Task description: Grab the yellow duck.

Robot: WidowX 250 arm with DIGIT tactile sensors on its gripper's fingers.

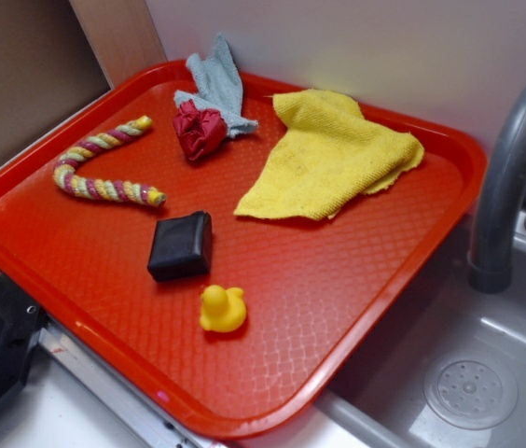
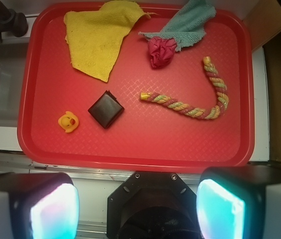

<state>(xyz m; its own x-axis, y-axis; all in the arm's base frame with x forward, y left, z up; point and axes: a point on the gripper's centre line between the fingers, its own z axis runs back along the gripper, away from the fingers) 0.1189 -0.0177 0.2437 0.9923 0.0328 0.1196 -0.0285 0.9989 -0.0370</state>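
— What setting am I operating in?
— A toy kitchen mock-up: I see a grey plastic sink [image 1: 487, 373] with its faucet [image 1: 510, 177] at 3 o'clock of the red tray [image 1: 356, 308], white wall [image 1: 384, 47] at 12.

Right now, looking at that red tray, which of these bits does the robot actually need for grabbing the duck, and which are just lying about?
Needed for the job:
- yellow duck, near the tray's front edge
- gripper, open, held above and off the tray

Just lying about:
- black block, beside the duck
- yellow cloth
- striped rope
- red crumpled piece
- grey-blue rag
- red tray itself, holding everything
- faucet
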